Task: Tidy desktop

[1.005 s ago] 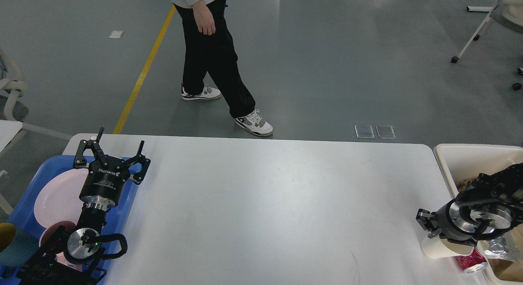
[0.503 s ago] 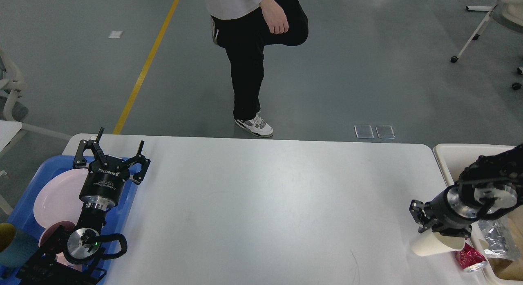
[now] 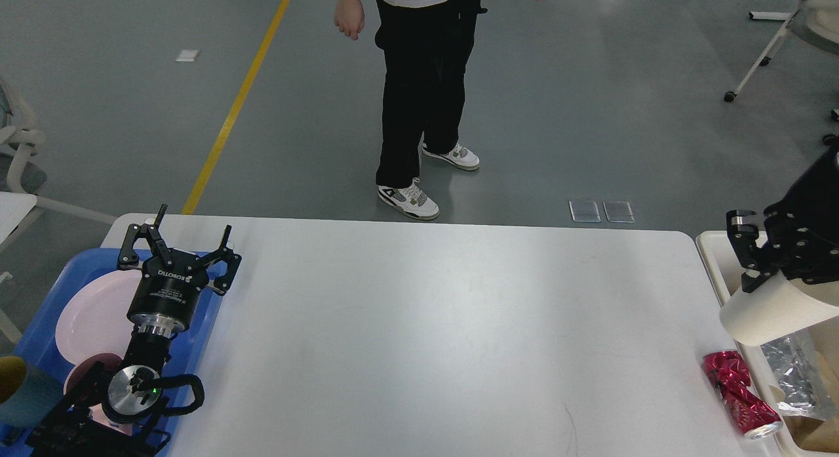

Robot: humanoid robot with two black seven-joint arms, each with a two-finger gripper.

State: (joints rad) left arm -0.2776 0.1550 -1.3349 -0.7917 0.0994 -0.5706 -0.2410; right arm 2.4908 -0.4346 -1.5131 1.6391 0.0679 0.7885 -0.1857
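Note:
The white desktop (image 3: 426, 326) fills the middle of the head view. A crushed red can (image 3: 737, 390) lies on it near the right front corner. My right gripper (image 3: 754, 277) hangs above the desktop's right edge, shut on a white paper cup (image 3: 777, 311) that is tilted on its side in the air. Over the far end of the blue tray (image 3: 46, 313) at the left, my left gripper (image 3: 178, 247) stands open with nothing between its fingers.
The blue tray holds a pink plate (image 3: 92, 313), a pink bowl (image 3: 85, 372) and a teal cup (image 3: 19, 395). A beige bin (image 3: 711, 254) at the right edge holds foil and brown scraps. A person (image 3: 419, 83) stands beyond the far edge.
My right gripper has lifted the paper cup up and to the right, uncovering the red can. The person has stepped to the right. The left arm has not moved.

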